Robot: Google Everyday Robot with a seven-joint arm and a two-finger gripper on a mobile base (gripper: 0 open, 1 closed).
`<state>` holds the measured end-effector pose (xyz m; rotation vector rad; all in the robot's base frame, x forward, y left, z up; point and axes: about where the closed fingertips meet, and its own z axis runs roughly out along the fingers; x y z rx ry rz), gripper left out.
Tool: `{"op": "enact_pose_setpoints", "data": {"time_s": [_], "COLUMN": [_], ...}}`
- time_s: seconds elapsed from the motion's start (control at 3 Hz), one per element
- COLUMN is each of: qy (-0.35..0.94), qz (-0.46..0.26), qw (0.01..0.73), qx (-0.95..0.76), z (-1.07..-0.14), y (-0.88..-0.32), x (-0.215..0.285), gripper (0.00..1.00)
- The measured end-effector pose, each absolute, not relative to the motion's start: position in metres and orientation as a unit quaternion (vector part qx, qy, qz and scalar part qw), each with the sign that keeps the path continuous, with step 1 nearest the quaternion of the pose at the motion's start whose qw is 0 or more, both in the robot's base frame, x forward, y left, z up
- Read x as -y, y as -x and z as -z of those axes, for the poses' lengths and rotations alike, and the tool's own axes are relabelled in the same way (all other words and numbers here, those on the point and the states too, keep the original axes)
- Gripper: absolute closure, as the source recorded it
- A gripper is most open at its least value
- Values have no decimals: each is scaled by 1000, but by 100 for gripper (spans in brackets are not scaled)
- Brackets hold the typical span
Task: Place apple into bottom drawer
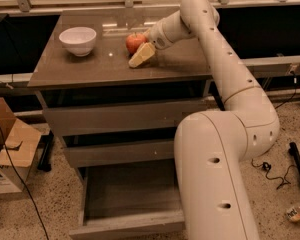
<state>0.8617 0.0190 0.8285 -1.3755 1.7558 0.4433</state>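
Note:
The red-orange apple (134,42) sits on the grey-brown cabinet top (80,66), right of the middle. My gripper (141,48) reaches in from the right and is at the apple, one cream finger (141,55) lying along the apple's front right side and resting near the top surface. The other finger is hidden behind the apple. The bottom drawer (130,201) is pulled open below, its wide box interior showing with nothing in it. My arm's base covers the drawer's right part.
A white bowl (77,40) stands on the cabinet top at the left. The two upper drawers (120,116) are shut. A cardboard box (7,149) sits on the floor at the left. Cables and a small bottle (296,211) lie on the floor at the right.

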Motion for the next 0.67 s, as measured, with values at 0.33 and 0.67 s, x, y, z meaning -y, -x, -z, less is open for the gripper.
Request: {"op": "enact_pose_setpoints", "data": {"time_s": [0.33, 0.67], "qy": [549, 549], "qz": [-182, -194], "qw": [421, 426], "qx": [-699, -693], "z": [-830, -835], "y": [-860, -856], "x": [-20, -23], "gripper": [62, 85]}}
